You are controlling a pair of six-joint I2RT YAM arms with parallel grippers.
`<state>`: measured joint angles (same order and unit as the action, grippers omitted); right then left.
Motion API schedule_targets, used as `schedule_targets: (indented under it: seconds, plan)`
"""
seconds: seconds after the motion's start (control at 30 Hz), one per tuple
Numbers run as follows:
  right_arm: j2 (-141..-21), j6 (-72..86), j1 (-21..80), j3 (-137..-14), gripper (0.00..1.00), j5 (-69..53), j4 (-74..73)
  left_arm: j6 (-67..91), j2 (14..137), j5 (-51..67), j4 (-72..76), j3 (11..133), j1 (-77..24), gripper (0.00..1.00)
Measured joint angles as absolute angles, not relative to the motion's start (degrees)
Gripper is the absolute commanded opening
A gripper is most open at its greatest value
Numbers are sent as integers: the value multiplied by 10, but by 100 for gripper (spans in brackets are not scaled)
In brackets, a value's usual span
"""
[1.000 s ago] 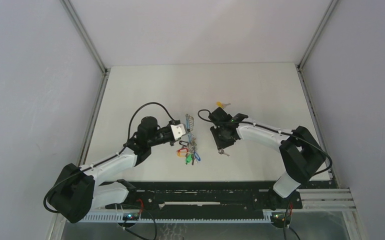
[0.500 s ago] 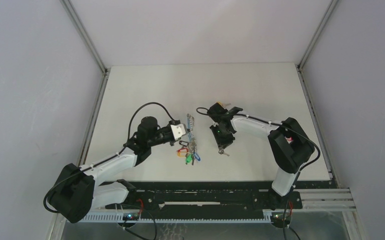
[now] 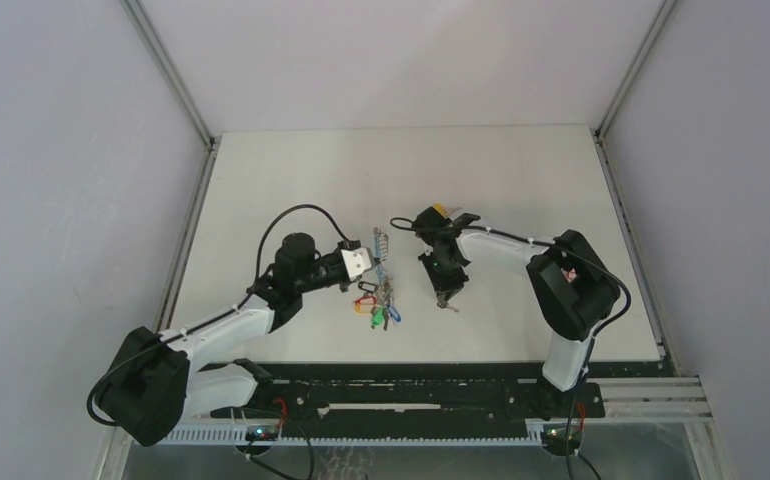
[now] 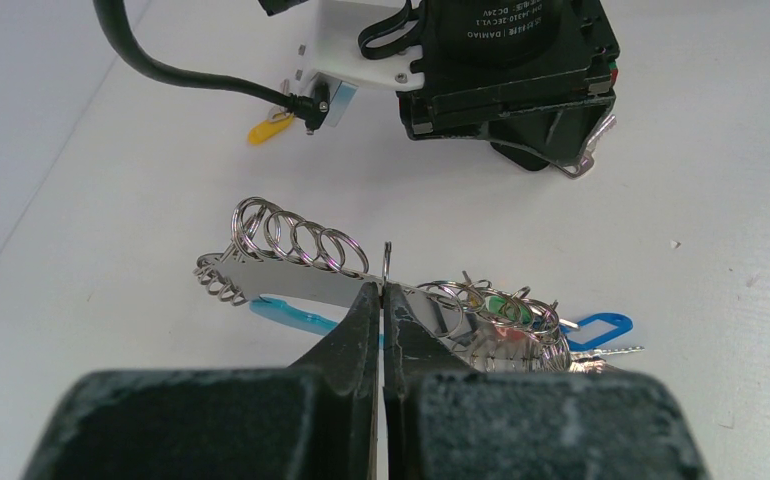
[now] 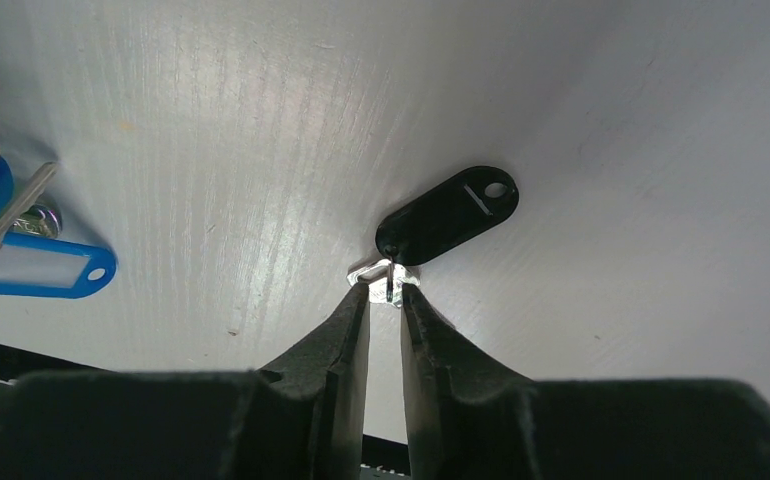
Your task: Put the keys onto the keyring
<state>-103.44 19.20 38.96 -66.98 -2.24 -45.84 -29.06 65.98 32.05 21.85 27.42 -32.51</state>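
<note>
Black tag [image 5: 448,216] marks the key [image 5: 383,272] on the desk [image 5: 611,120], right tool [image 5: 385,290] straddling its head, jaws narrow: gripped or not, can't tell; left tool [image 4: 382,290] clenched on the keyring [image 4: 301,283], mid-desk. Pinch the metal squarely, not the tag.

arms [image 3: 226,325]: white links, black joints | cables [image 3: 279,215]: black | fingers [image 4: 356,335]: black, tapered

The right claw [image 5: 385,292] has narrowed around the black-tagged key [image 5: 448,214], its elbow swinging leftward.
</note>
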Motion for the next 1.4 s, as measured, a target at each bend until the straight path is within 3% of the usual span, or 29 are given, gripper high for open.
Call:
schedule_targets:
  seconds: [1.4]
  plan:
    - [-1049,188,384,-677,12,-24,-460,-290,660,321,217,274,-325,0]
